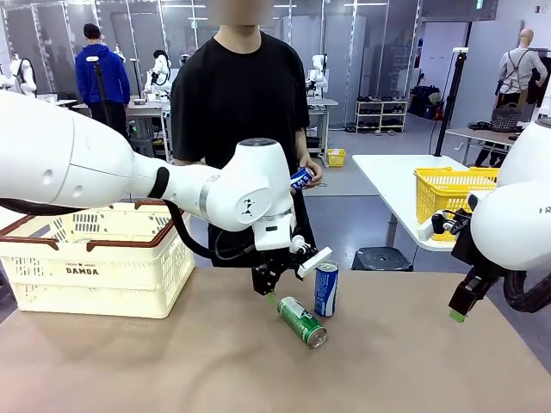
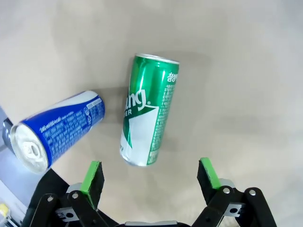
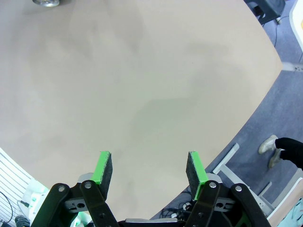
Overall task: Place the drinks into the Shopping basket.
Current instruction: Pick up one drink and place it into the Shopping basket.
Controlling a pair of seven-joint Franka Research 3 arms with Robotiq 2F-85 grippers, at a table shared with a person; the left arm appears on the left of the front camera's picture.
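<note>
Green can (image 2: 149,111) lies on its side on the tabletop (image 1: 172,361), upright blue can (image 1: 325,289) just beside. Left gripper (image 1: 267,291) above it, jaws wide, empty. Right gripper (image 3: 149,165) jaws apart, empty. Likely light, slick, dentable, prone to rolling; clamp mid-body. DAMDA basket (image 1: 95,267) stands left.

Right gripper (image 3: 149,170) jaws apart above table (image 3: 142,85), near its rounded edge; can end (image 3: 46,2) well apart; shoe (image 3: 268,144) on floor beyond.

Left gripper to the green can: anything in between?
Nothing visible. The left gripper, open, hangs just above the green can lying on the table. The upright blue can stands close beside it, not touching, and may crowd one finger.
</note>
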